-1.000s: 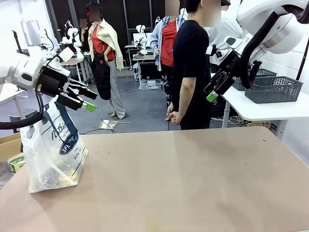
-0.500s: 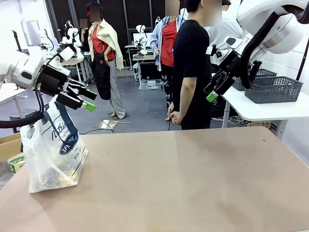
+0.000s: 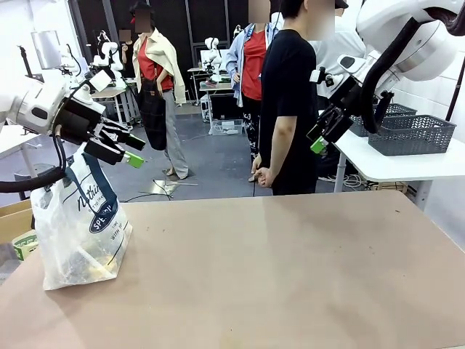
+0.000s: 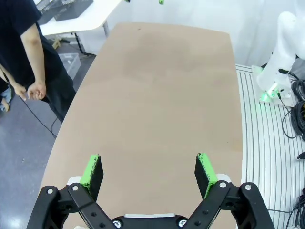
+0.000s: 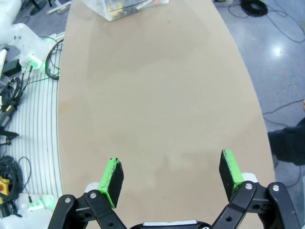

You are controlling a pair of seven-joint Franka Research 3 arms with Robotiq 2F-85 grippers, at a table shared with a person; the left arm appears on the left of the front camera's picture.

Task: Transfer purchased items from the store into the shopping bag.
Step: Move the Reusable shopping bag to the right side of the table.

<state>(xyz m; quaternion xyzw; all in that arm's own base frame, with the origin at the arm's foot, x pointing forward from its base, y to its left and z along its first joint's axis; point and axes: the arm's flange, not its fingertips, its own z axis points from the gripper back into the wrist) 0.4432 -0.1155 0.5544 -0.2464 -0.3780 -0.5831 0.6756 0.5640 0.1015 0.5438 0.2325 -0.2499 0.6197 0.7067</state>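
front view: shopping bag (image 3: 78,225) below left jaws

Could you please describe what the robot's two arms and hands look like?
Both arms are glossy white with rounded joints. The left arm carries a black cable looping beneath it; the right arm has a black cable running along it. Each ends in a black two-fingered hand, left hand and right hand, built from bolted linkage bars with bright green pads on the fingertips.
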